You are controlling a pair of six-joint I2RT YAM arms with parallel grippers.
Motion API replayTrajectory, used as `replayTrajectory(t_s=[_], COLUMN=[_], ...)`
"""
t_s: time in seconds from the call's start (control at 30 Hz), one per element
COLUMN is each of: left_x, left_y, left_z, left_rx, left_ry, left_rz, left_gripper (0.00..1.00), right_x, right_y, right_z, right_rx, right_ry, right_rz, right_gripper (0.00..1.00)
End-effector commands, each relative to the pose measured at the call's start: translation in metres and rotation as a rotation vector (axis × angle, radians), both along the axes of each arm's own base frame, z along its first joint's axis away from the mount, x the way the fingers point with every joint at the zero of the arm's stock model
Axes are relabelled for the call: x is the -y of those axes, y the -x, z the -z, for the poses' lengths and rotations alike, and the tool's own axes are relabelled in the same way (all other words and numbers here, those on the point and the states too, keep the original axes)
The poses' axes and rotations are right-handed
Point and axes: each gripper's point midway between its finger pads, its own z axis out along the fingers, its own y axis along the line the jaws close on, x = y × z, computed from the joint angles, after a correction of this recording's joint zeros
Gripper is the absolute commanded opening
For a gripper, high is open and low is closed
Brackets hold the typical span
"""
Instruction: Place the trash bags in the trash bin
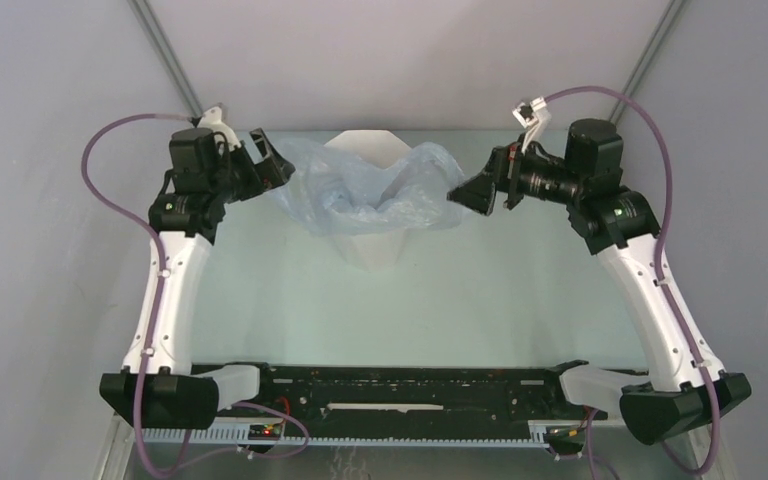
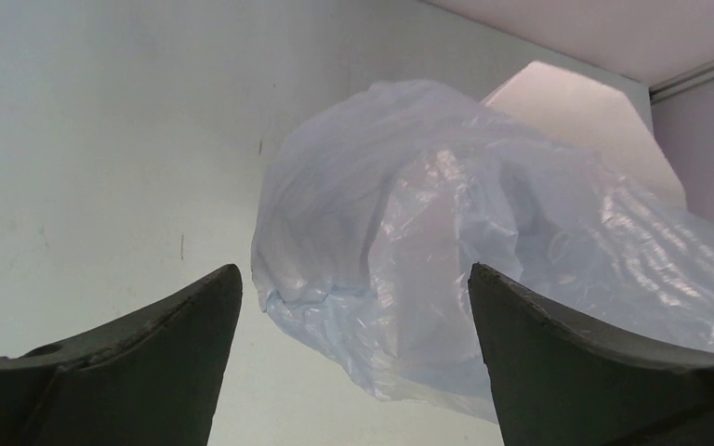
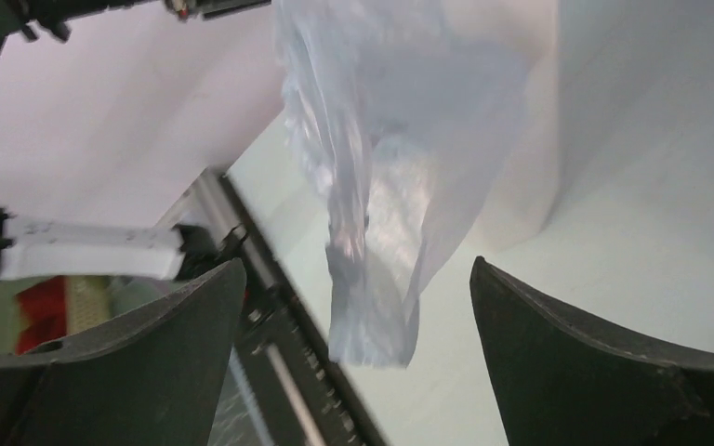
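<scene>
Top external view: the trash bag (image 1: 360, 195) is seen draped over the mouth of the trash bin (image 1: 372, 250) at upper centre, with film spilling past the rim on both sides. The left gripper (image 1: 282, 170) is held at the bag's left edge and the right gripper (image 1: 458, 195) at its right edge; contact cannot be told. Stuffing is judged to be the step in hand, so loose film must next be gathered and pressed down into the mouth. Left wrist view: the fingers (image 2: 149, 362) are spread apart with nothing held, the bag lying ahead of the gap. Right wrist view: the fingers (image 3: 595, 362) are likewise spread, the bag hanging beyond them at upper centre.
</scene>
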Motion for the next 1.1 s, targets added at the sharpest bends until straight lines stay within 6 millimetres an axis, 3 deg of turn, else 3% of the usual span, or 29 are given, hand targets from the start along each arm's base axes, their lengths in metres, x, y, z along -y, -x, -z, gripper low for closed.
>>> replayTrajectory(t_s=[0.0,0.17,0.33,0.4,0.5,0.6,0.73,0.83,1.07], left_x=[-0.015,-0.013,-0.008,-0.008,-0.007,-0.008,-0.011,-0.013,-0.016], left_y=[-0.01,-0.028,-0.044,-0.049,-0.057,-0.066,-0.075,-0.084,-0.111], left_z=[-0.031,-0.02,-0.012,-0.013,-0.015,-0.009,0.0,0.004,0.018], left_rx=[0.084,0.058,0.043,0.053,0.066,0.052,0.028,0.025,-0.014], left_ry=[-0.075,-0.069,-0.032,-0.02,0.009,0.036,0.083,0.103,0.151], left_rz=[0.005,0.024,0.039,0.031,0.016,-0.013,-0.035,-0.041,-0.05], left_gripper=[0.96,0.93,0.79,0.71,0.63,0.54,0.52,0.51,0.35], right_x=[0.0,-0.026,-0.049,-0.049,-0.04,-0.033,-0.03,-0.026,-0.023], right_y=[-0.042,-0.054,-0.076,-0.094,-0.12,-0.141,-0.174,-0.198,-0.242], right_z=[-0.036,-0.053,-0.055,-0.05,-0.05,-0.048,-0.022,0.0,0.042], right_rx=[0.29,0.375,0.368,0.335,0.241,0.157,0.038,-0.055,-0.203], right_ry=[0.094,0.126,0.116,0.126,0.065,-0.012,-0.024,-0.02,-0.007], right_rz=[0.09,0.019,0.015,0.084,0.2,0.259,0.318,0.359,0.42], right_gripper=[0.99,0.98,0.91,0.75,0.35,0.2,0.0,0.0,0.0])
